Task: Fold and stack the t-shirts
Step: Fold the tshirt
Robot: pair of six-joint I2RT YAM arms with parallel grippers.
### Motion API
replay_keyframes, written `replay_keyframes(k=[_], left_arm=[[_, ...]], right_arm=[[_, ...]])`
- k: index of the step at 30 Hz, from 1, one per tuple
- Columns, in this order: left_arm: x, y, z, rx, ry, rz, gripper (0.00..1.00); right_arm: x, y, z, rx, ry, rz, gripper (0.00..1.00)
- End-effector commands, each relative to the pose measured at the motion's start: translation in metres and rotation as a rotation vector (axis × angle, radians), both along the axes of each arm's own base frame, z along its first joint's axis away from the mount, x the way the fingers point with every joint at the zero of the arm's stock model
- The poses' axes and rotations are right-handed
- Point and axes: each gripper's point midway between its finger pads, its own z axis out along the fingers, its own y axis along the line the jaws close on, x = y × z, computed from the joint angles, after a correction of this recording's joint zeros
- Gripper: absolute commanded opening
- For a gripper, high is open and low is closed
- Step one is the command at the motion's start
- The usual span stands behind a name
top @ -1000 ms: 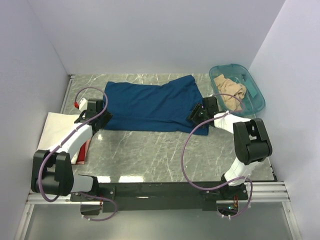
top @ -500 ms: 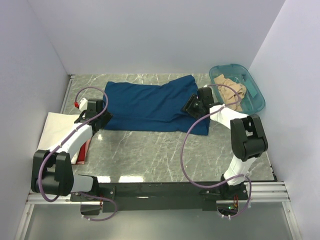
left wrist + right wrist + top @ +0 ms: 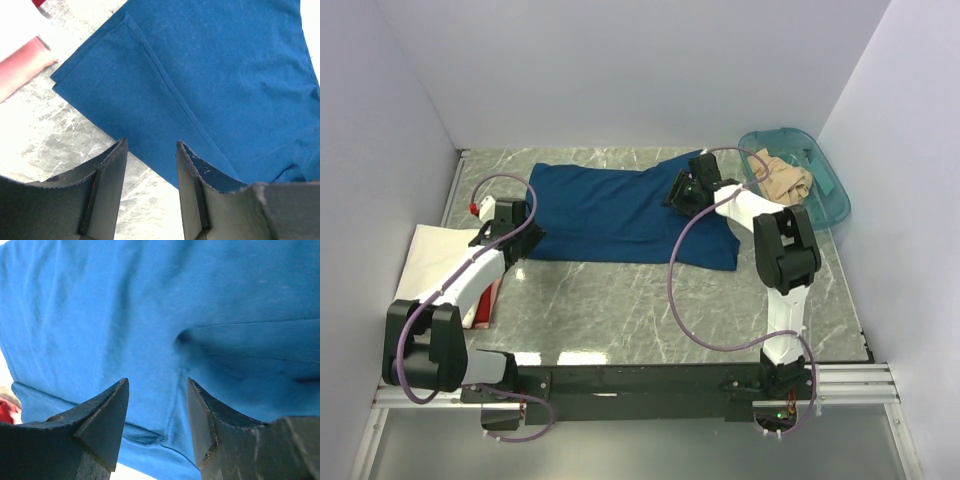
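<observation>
Lying spread on the desk's [image 3: 620, 300] far side, the navy t-shirt [image 3: 610, 210] has the left gripper [image 3: 150, 145] at its left edge and the right gripper [image 3: 156, 382] over its right part, both parted and holding nothing. A tan t-shirt [image 3: 782, 180] sits in the teal tub [image 3: 832, 198]; a cream t-shirt [image 3: 430, 255] lies far left.

You have a teal translucent tub [image 3: 832, 205] at the upper right, sitting on the grey marbled tabletop [image 3: 620, 300]. A red item [image 3: 487, 300] lies at the left.
</observation>
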Motion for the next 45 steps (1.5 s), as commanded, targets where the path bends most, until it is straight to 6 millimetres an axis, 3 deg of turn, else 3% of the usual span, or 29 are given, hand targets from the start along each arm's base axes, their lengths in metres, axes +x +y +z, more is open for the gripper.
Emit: replay_keyframes(k=[1, 8, 9, 10, 11, 12, 13, 14, 15, 17, 18, 19, 21, 23, 24, 27, 34, 45], left_arm=[[0.004, -0.005, 0.015, -0.005, -0.04, -0.029, 0.49], [-0.006, 0.0, 0.003, -0.006, -0.018, 0.003, 0.49], [-0.007, 0.001, 0.002, -0.004, -0.015, 0.009, 0.49], [-0.009, 0.002, 0.003, -0.002, -0.014, 0.016, 0.49], [-0.012, 0.006, 0.0, 0.011, -0.009, 0.033, 0.48], [-0.013, 0.007, 0.0, 0.01, -0.01, 0.045, 0.48], [-0.016, 0.009, -0.004, 0.013, -0.003, 0.054, 0.48], [-0.018, 0.012, -0.005, 0.018, -0.005, 0.068, 0.46], [-0.018, 0.012, -0.008, 0.012, -0.002, 0.082, 0.45], [-0.018, 0.015, -0.013, 0.017, 0.004, 0.102, 0.42], [-0.017, 0.016, -0.017, 0.016, 0.015, 0.114, 0.41], [-0.013, 0.016, -0.017, 0.013, 0.004, 0.116, 0.4], [-0.008, 0.016, -0.025, 0.018, 0.022, 0.12, 0.39], [-0.002, 0.018, -0.026, 0.023, 0.028, 0.127, 0.38], [0.001, 0.02, -0.032, 0.03, 0.041, 0.131, 0.37], [0.008, 0.024, -0.037, 0.023, 0.042, 0.138, 0.35], [0.017, 0.032, -0.049, 0.019, 0.061, 0.148, 0.32], [0.016, 0.029, -0.056, 0.011, 0.078, 0.129, 0.31]], right_arm=[[0.003, 0.007, 0.015, -0.042, -0.025, 0.034, 0.57], [-0.005, -0.019, 0.051, -0.119, -0.092, -0.001, 0.58], [-0.009, -0.025, 0.069, -0.119, -0.124, -0.013, 0.58], [-0.02, -0.032, 0.063, -0.13, -0.106, -0.023, 0.58], [-0.024, -0.044, 0.081, -0.127, -0.147, -0.051, 0.58], [-0.04, -0.053, 0.066, -0.136, -0.109, -0.066, 0.58], [-0.045, -0.061, 0.067, -0.128, -0.119, -0.084, 0.57], [-0.053, -0.071, 0.081, -0.106, -0.149, -0.105, 0.56], [-0.071, -0.08, 0.06, -0.113, -0.104, -0.116, 0.56], [-0.086, -0.093, 0.067, -0.094, -0.133, -0.147, 0.54], [-0.102, -0.1, 0.051, -0.101, -0.1, -0.151, 0.54], [-0.108, -0.104, 0.058, -0.095, -0.126, -0.161, 0.54], [-0.127, -0.122, 0.039, -0.113, -0.094, -0.198, 0.53], [-0.137, -0.131, 0.041, -0.099, -0.113, -0.223, 0.52], [-0.146, -0.145, 0.029, -0.104, -0.09, -0.249, 0.52], [-0.159, -0.163, 0.02, -0.114, -0.079, -0.287, 0.5], [-0.167, -0.177, 0.005, -0.117, -0.055, -0.326, 0.48], [-0.16, -0.165, -0.018, -0.058, -0.01, -0.308, 0.42]])
